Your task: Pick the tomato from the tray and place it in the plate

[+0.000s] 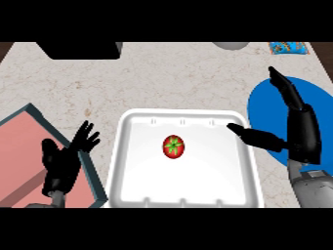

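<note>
You have not started the pick yet, as far as this view shows: nothing is held and the whole task looks to be ahead of you. Nearest you, at the surface's front edge, your left hand (pixel 66 156) rests open with its fingers spread and up, over the right rim of the pink bin (pixel 14 151) that sits at the front left corner; it touches nothing of the task. Beside it, at the middle of the front edge, stands the white tray (pixel 126 171), and the tomato (pixel 173 146) lies near the tray's centre, green stem side up, apart from both hands. Your right hand (pixel 295 132) is at the right side, open, with the thumb stretched left across the tray's right rim toward the tomato and the fingers straight, pointing away from you above the blue plate (pixel 266 110). The plate lies just right of the tray, toward the surface's right edge, and holds nothing. Along the far edge you have a dark box (pixel 82 50) at the left, a grey round object (pixel 230 45) and a small blue packet (pixel 288 47) at the right, none in the way. What I judge is left: bring the right hand over the tomato, close round it, lift, carry it right over the rim and set it on the plate.
</note>
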